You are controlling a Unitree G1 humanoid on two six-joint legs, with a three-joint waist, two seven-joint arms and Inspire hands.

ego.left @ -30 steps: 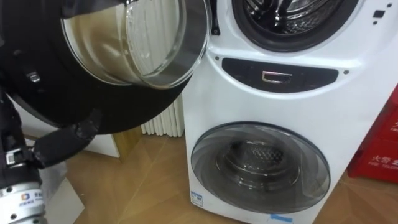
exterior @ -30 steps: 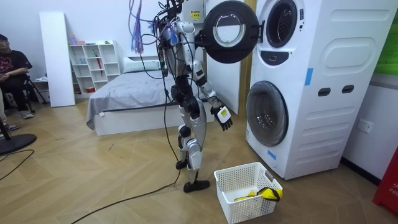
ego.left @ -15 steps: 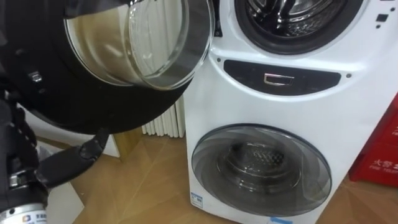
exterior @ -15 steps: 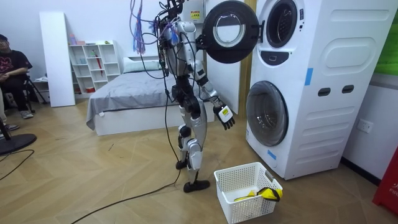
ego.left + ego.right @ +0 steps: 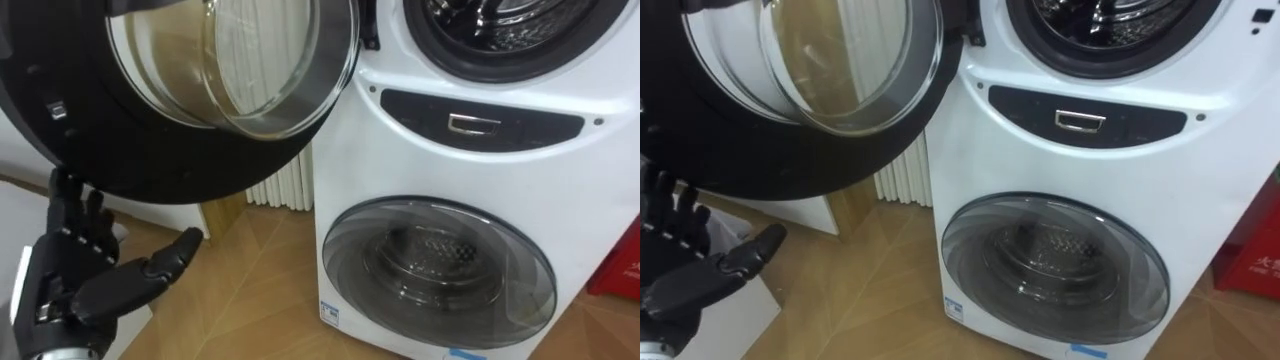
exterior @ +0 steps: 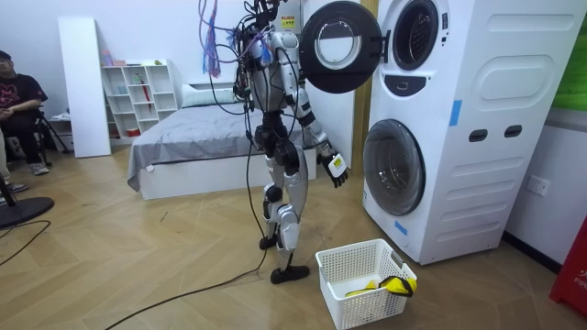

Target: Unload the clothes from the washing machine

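Observation:
The stacked white washing machine (image 5: 480,150) stands right in front of me. Its upper round door (image 5: 150,150), black-rimmed with a glass bowl, is swung wide open to my left. At the top edge the upper drum opening (image 5: 520,35) shows bare metal, and I see no clothes in it. My left hand (image 5: 85,290) is raised at the lower left, below the open door, open with fingers spread and holding nothing. In the room view that hand (image 6: 333,169) hangs in front of the lower door (image 6: 394,167), apart from it.
The lower washer door (image 5: 440,265) is closed. A white laundry basket (image 6: 362,275) with a yellow item (image 6: 381,286) sits on the wood floor by my feet. A white pleated curtain hangs behind the open door, a red box (image 5: 1255,250) at the right. A person (image 6: 14,101) sits far off.
My left hand has risen and come forward, its fingers now spread upward. The eye view has shifted a little, so the machine sits further right.

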